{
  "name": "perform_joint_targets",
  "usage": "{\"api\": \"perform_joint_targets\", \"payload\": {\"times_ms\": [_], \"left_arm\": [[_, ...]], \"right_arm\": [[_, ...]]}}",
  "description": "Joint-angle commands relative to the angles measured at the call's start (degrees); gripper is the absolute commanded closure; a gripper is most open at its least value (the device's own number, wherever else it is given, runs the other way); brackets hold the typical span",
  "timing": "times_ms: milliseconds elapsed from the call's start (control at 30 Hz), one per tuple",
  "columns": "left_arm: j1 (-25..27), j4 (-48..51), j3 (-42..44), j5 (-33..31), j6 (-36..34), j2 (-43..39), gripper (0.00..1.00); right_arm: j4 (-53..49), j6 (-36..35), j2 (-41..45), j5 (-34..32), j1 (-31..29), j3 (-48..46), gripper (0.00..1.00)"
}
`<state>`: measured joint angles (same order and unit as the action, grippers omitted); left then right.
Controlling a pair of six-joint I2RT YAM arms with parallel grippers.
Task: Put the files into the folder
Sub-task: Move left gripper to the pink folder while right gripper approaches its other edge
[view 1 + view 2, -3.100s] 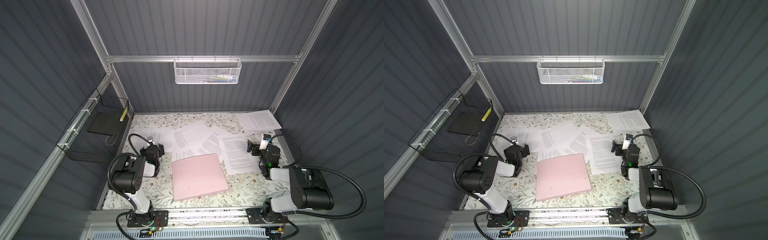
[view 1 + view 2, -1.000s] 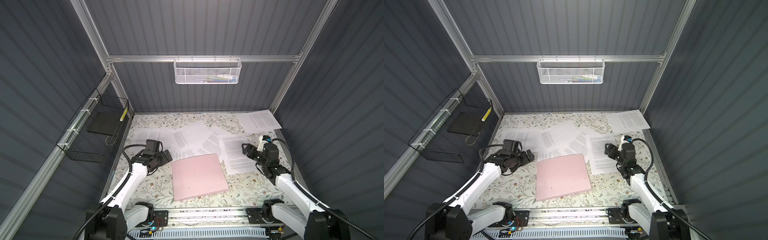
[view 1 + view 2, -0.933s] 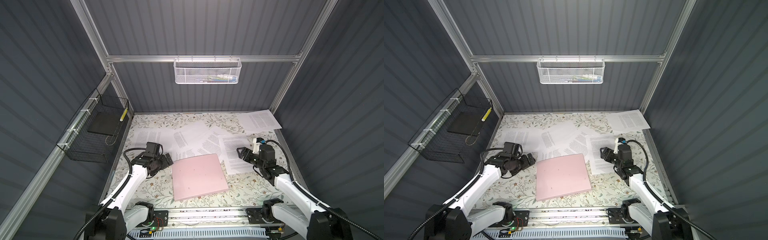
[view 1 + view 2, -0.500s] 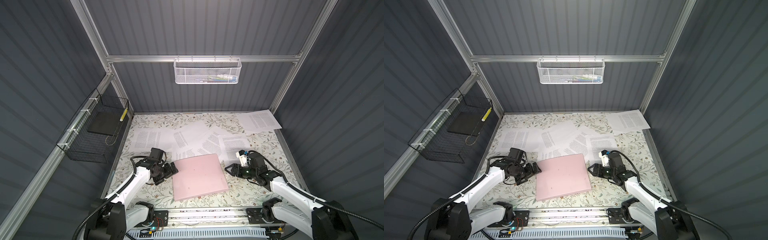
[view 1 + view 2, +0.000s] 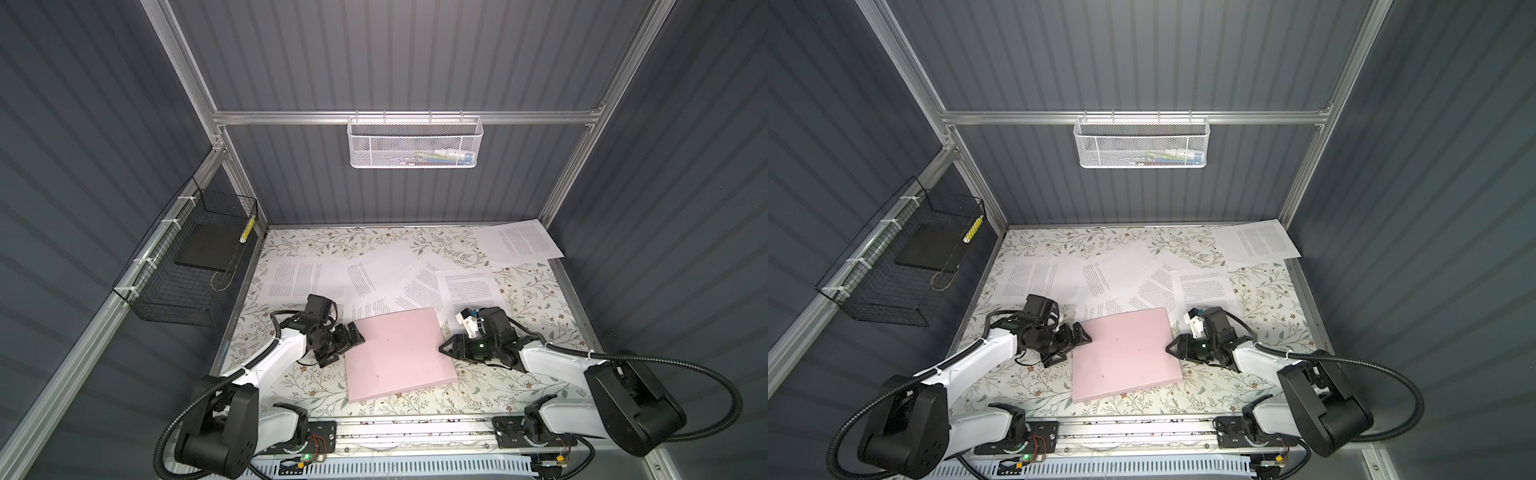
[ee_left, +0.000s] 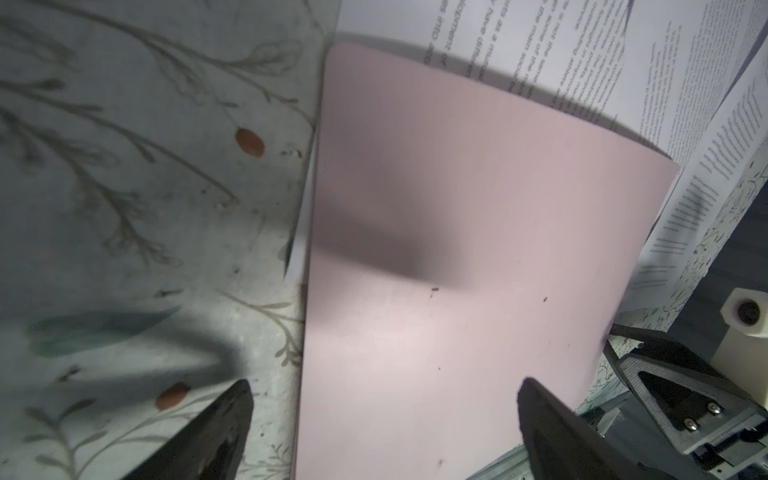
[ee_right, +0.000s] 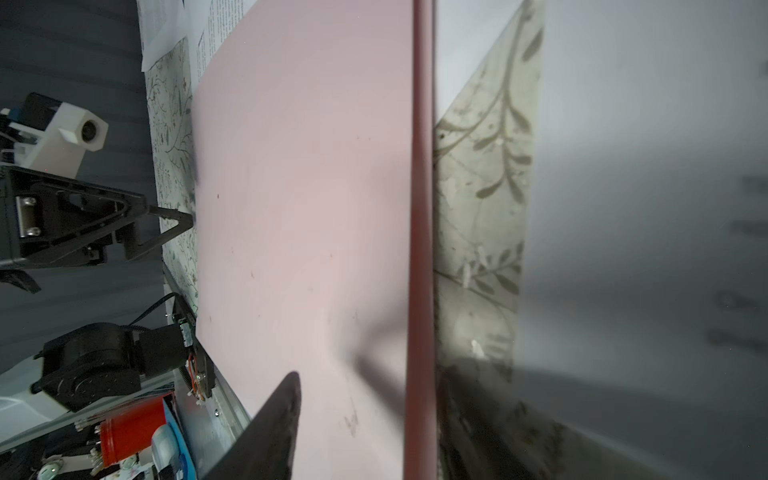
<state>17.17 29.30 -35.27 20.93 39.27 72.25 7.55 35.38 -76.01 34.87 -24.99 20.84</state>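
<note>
The folder lies shut and flat on the tabletop, midway between the side edges and near the front edge, slightly skewed. The files are loose behind it across the middle, and one sheet lies apart in the far right corner. Another sheet disappears under the folder's far edge. The left gripper sits low at the folder's left edge with its jaws spread wide. In the left wrist view one of its fingers is over the floral cloth and the other over the pink cover. The right gripper meets the right edge with jaws partly spread and nothing pinched. The right wrist view shows a thick, darker pink band along that edge, probably the spine. If so, the cover would open from the left. The folder looks light, fairly stiff and smooth, so it may skate unless the spine side is steadied. The best hold is probably the top cover's free long edge, with one finger slipped beneath it. The sheets are thin and limp, best taken by a corner or an overhanging edge.
</note>
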Motion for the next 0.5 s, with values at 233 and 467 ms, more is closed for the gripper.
{"api": "perform_joint_targets", "payload": {"times_ms": [233,467], "left_arm": [[2.0,-1.3,-2.3,-3.6,-2.4,4.9,0.0],[2.5,-1.9,-3.4,-4.0,-3.8,8.1,0.0]], "right_arm": [[6.0,0.6,-0.5,5.0,-0.5,0.4,0.59],[12.0,1.4,0.7,8.4,-0.7,-1.3,0.72]]}}
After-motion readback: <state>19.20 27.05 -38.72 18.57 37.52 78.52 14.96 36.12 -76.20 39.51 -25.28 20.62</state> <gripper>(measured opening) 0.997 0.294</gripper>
